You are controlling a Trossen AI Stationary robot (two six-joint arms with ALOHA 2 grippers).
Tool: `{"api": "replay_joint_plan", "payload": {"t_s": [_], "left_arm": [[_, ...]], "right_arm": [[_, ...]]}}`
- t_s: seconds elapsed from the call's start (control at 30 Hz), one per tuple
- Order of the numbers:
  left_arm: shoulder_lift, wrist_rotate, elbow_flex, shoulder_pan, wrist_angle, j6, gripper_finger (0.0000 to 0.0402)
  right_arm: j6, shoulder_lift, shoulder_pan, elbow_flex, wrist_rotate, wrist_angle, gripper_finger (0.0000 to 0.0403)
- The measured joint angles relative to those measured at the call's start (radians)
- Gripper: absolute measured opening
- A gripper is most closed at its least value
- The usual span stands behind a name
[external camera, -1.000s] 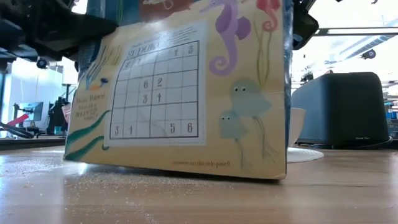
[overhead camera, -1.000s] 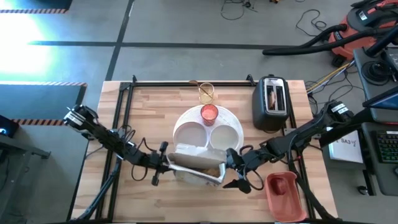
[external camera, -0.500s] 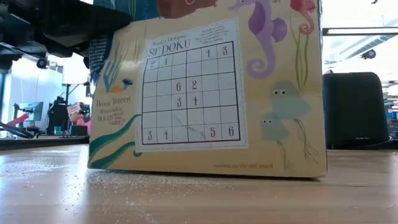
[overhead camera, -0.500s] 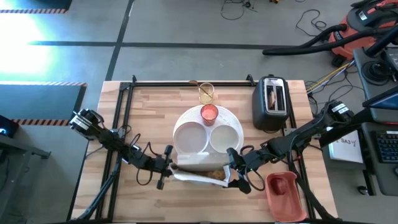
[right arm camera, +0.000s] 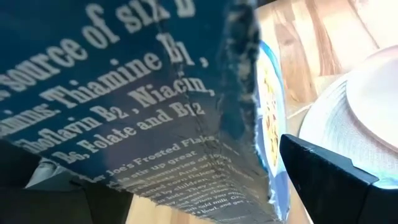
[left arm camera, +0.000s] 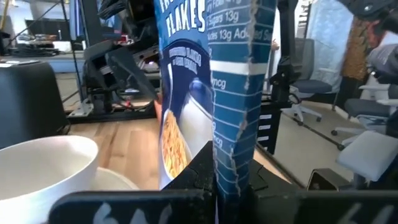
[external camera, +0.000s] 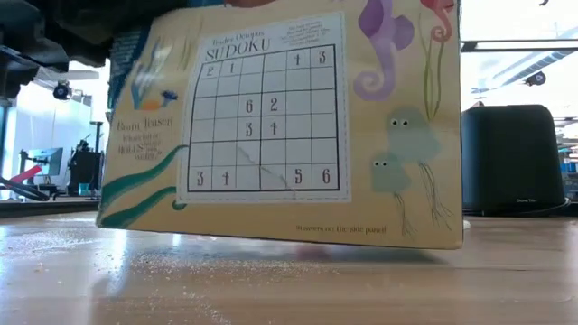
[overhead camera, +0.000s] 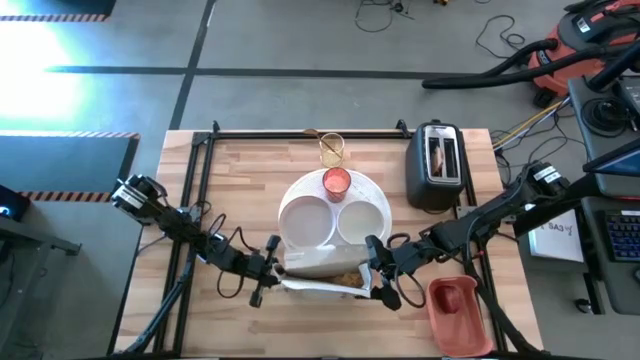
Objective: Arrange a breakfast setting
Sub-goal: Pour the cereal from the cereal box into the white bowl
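Progress check, judging roughly: maybe halfway. Already got the large round white plate (overhead camera: 378,198) down mid-desk (overhead camera: 240,170), with the two white bowls (left arm camera: 43,165) on it, the small red cup (overhead camera: 336,181) at its far rim and the clear glass (overhead camera: 331,150) just beyond. Still need to plate the brown toast slice (overhead camera: 437,158), parked in the toaster (overhead camera: 440,185). Can't spot the fruit.

Currently busy with a cereal box (overhead camera: 322,272) at the plate's near edge. Left tool (overhead camera: 268,275) clenched on one end, right tool (overhead camera: 375,280) spread wide at the other. Can't tell if that one's actually pressing.

Versus a second ago: box tipped more upright but still at the plate's near edge. From table level, slid sideways and seemingly lifted a touch.
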Motion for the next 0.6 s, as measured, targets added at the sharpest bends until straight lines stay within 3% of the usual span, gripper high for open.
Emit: {"api": "replay_joint_plan", "payload": {"t_s": [0.6], "left_arm": [[0.000, 0.038, 0.026, 0.001, -0.004, 0.019, 0.0000]], "right_arm": [[-0.002, 0.000, 0.000, 0.000, 0.031, 0.020, 0.0350]]}}
